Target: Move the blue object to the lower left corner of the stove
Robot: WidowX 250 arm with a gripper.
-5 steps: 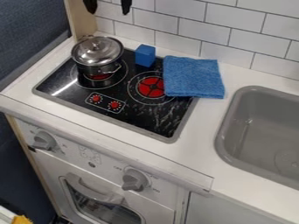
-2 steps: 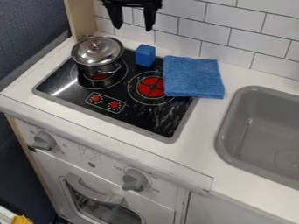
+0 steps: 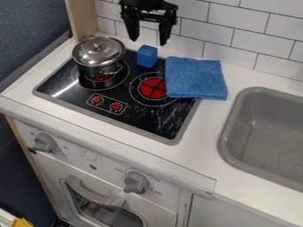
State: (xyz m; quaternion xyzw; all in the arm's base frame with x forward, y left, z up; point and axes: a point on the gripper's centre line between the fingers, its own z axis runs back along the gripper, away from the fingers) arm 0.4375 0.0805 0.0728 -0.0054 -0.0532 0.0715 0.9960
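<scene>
And here's the gripper (image 3: 148,42), hanging in from the top edge, up at the far side, w/ its tips pointing down in front of the white tiled wall (image 3: 237,44). Fingers (image 3: 163,33) are wide apart, w/ tile showing btwn them! Right under them in view, the blue object (image 3: 146,56), a small block, sits upright at the far edge of the black stove top (image 3: 139,111), btwn the pot (image 3: 91,63) on the left and the towel (image 3: 195,79) on the right, apart from both.

The pot's a shiny metal one, lid (image 3: 99,51) on, parked on the left burner w/ some red peeking out below. Right burner (image 3: 153,88), red centre in full show, is just nearer than the block & a bit right. The blue towel lies folded, part on the stove's far right, part on the white bench (image 3: 198,153), lapping over the burner's outer ring. Two red dials (image 3: 106,104) are printed on the stove's near-left part.

Over right, there's the grey sink (image 3: 251,90), set into the bench. Down front, near side: two grey knobs (image 3: 137,182), one left, one right, above the oven door (image 3: 100,198) & its handle. Bottom left corner, a bit o' yellow stuff (image 3: 22,222), can't tell what.
</scene>
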